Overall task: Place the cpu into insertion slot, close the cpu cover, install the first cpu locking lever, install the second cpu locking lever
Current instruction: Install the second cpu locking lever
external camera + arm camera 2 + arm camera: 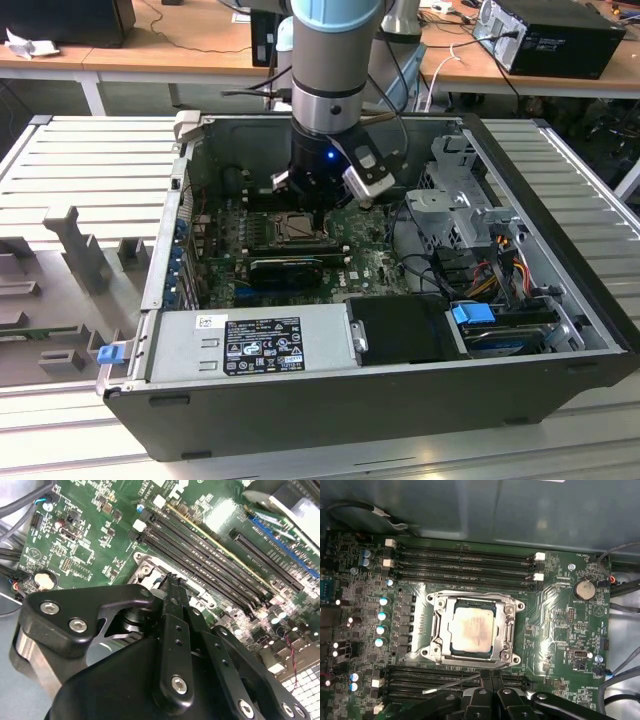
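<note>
A: Where is the cpu [471, 630] sitting?

B: Just ahead of the gripper [492, 676], in the insertion slot [436, 630], cover down.

A: Gripper?

B: Fingers are pressing together, grasping nothing. 1 thin lever [452, 684] is looking springy; I'd hook its end.

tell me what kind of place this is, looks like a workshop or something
Probably a robotics lab or test bench: an opened computer case lies on a slatted metal table, with wooden desks carrying cables and another computer behind.

Silver cpu [471, 628] seated in insertion slot [438, 630], cpu cover [507, 625] closed
</note>
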Robot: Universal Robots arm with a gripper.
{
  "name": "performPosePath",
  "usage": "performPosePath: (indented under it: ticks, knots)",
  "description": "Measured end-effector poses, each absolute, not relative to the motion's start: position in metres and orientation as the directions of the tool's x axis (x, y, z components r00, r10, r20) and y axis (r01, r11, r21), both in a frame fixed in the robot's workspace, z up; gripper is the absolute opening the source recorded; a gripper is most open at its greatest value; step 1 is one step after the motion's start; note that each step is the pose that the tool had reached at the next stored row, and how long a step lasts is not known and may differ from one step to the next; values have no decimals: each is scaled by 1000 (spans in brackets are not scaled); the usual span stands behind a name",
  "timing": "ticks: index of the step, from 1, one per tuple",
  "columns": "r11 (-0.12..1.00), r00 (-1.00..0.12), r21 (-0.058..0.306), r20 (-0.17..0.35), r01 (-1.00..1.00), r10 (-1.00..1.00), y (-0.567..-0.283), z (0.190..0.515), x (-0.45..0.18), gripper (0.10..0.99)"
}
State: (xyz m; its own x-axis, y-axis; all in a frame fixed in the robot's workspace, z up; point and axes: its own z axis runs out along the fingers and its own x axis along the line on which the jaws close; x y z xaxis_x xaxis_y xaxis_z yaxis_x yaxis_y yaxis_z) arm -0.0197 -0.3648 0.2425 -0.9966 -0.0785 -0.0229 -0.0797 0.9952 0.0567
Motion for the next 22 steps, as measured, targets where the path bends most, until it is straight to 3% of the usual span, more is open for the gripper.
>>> performPosePath:
  ticks: [22]
  knots:
    - [995, -997, 57, -23, -80, -79, -385, 240, -20, 106]
